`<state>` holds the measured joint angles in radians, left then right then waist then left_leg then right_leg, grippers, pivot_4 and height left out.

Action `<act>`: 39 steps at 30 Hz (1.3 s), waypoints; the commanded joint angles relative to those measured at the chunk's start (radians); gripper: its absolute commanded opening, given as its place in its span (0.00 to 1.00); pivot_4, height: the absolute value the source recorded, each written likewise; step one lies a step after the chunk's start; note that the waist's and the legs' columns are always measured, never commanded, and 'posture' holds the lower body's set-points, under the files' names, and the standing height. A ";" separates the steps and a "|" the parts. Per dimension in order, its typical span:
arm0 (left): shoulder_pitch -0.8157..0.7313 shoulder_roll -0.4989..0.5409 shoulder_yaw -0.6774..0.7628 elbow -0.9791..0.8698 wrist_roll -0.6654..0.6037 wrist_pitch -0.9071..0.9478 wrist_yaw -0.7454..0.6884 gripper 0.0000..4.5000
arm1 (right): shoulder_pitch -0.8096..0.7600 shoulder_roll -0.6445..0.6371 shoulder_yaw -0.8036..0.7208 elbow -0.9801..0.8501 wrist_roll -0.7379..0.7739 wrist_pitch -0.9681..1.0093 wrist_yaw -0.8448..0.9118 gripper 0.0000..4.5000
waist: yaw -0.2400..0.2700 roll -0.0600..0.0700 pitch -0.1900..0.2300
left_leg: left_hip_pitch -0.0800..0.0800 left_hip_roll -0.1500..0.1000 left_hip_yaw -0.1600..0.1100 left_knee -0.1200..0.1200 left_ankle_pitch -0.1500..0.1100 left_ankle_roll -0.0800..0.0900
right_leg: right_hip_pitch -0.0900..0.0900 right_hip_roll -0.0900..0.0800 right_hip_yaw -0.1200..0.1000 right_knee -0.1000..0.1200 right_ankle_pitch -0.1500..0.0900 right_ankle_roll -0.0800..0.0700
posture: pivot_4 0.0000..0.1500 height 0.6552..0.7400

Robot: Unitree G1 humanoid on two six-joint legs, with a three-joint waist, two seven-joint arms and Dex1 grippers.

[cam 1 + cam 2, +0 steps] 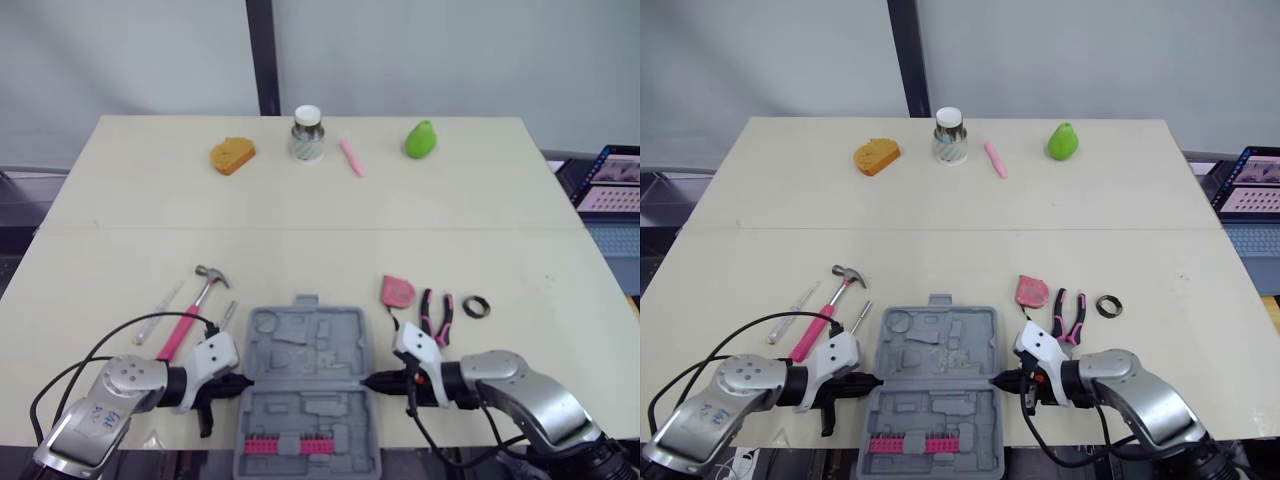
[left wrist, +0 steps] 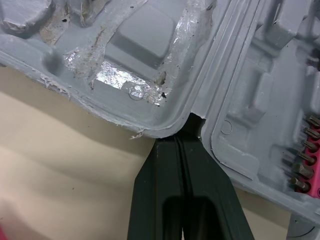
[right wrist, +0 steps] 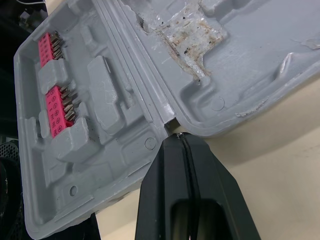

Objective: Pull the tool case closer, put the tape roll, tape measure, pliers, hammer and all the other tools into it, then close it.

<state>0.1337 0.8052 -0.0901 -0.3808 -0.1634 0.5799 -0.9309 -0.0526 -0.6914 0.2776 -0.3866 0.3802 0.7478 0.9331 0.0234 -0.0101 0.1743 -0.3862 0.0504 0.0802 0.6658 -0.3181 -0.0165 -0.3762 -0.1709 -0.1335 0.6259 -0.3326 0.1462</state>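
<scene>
The open tool case (image 1: 307,390) lies at the near edge of the table (image 1: 300,220), between the two grippers. The left gripper (image 1: 243,380) has its fingers pressed together, tips touching the case's left hinge notch. The right gripper (image 1: 368,381), also closed and holding nothing, meets the right hinge end. The hammer (image 1: 190,310) lies beyond the left gripper. The tape measure (image 1: 397,292), pliers (image 1: 436,317) and tape roll (image 1: 476,306) lie beyond the right.

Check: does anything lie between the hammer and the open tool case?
Yes: a small silver tool lies between the hammer and the left edge of the tool case.
</scene>
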 commanded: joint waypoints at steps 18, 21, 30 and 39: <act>0.031 0.021 -0.030 -0.024 -0.026 0.003 -0.010 0.01 | 0.008 0.003 0.029 -0.044 0.028 -0.007 0.020 0.00 | 0.000 0.000 0.000 | 0.000 0.000 0.000 0.000 0.000 0.000 | 0.000 0.000 0.000 0.000 0.000 0.000 | 1.00 1.00; 0.022 0.019 -0.024 -0.012 -0.024 -0.008 -0.005 0.01 | 0.004 0.003 0.022 -0.035 0.024 -0.011 0.016 0.00 | 0.000 0.000 0.000 | 0.000 0.000 0.000 0.000 0.000 0.000 | 0.000 0.000 0.000 0.000 0.000 0.000 | 1.00 1.00; 0.023 0.022 -0.008 0.005 -0.032 -0.016 -0.003 0.01 | 0.007 -0.022 -0.009 -0.030 0.031 -0.016 0.027 0.00 | 0.000 0.000 0.000 | 0.000 0.000 0.000 0.000 0.000 0.000 | 0.000 0.000 0.000 0.000 0.000 0.000 | 1.00 1.00; 0.038 0.036 0.025 0.035 -0.033 -0.034 0.000 0.01 | 0.022 -0.053 -0.034 -0.011 0.034 -0.031 0.032 0.00 | 0.000 0.000 0.000 | 0.000 0.000 0.000 0.000 0.000 0.000 | 0.000 0.000 0.000 0.000 0.000 0.000 | 1.00 1.00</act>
<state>0.1575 0.8261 -0.0791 -0.3650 -0.1947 0.5472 -0.9304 -0.0347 -0.7358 0.2637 -0.3888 0.3972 0.7350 0.9407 0.0235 -0.0101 0.1743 -0.3863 0.0505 0.0804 0.6658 -0.3182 -0.0165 -0.3762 -0.1709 -0.1333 0.6258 -0.3326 0.1461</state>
